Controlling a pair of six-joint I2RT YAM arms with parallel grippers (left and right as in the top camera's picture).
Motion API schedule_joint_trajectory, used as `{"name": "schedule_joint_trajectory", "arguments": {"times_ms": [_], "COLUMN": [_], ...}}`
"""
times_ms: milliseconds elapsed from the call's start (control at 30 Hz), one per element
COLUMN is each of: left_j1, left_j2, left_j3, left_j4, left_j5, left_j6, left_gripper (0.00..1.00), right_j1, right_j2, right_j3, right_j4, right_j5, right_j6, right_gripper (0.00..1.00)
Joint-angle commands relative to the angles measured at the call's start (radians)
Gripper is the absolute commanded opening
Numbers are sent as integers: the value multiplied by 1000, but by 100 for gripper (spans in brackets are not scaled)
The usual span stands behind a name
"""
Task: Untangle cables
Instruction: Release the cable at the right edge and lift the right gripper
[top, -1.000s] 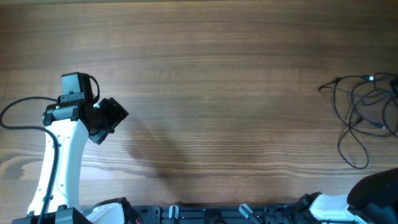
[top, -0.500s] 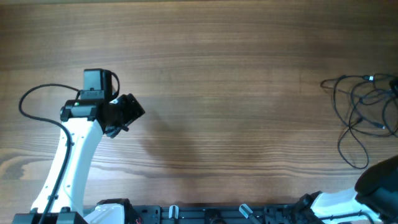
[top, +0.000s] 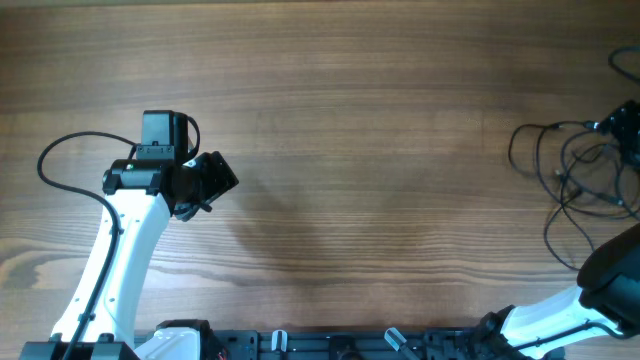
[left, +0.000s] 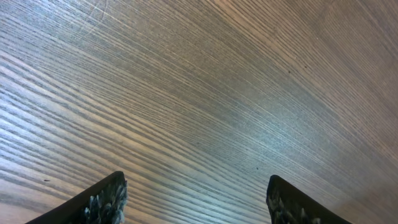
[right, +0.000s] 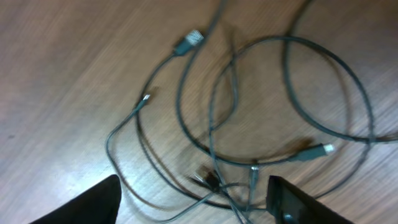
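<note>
The cables lie in a loose tangle of thin dark loops at the table's far right edge. In the right wrist view the cables cross one another directly below my right gripper. Its jaws stand wide apart with nothing pinched between them. One silvery plug lies at the top of the tangle and another plug at the right. My left gripper is open over bare wood, far from the cables. From above, the left gripper sits at the table's left.
The wooden table stretches between the two arms. My right arm rises from the bottom right corner and partly covers the lower strands. The left arm's thick black cable loops beside its wrist. The arm bases line the near edge.
The left arm has moved right and a little away from the near edge. The right arm has come in over the tangle, its jaws have opened, and the leftmost loop has shifted.
</note>
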Motion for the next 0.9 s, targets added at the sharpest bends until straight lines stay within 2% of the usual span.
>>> {"name": "schedule_joint_trajectory", "arguments": {"times_ms": [0, 200, 333, 500, 633, 767, 867], "left_j1": [-4, -5, -6, -67, -138, -201, -223], "left_j2": [2, 2, 2, 2, 3, 6, 6], "left_j3": [0, 0, 0, 0, 0, 0, 0], "left_j4": [2, 3, 14, 117, 178, 164, 109], "left_j5": [-3, -2, -2, -3, -31, -182, -267], "left_j6": [-2, -2, -1, 121, 203, 208, 208], "left_gripper": [74, 75, 75, 76, 81, 84, 81], "right_j1": [10, 73, 167, 389, 544, 676, 738], "right_j2": [13, 13, 13, 13, 13, 13, 13], "right_j3": [25, 25, 25, 25, 25, 25, 25], "right_j4": [2, -29, -55, -77, -85, -108, -159], "right_j5": [-144, -146, -174, -171, -90, -32, 17], "right_j6": [-5, -16, -91, -224, -245, -294, -309], "right_gripper": [79, 79, 79, 78, 87, 95, 98]}}
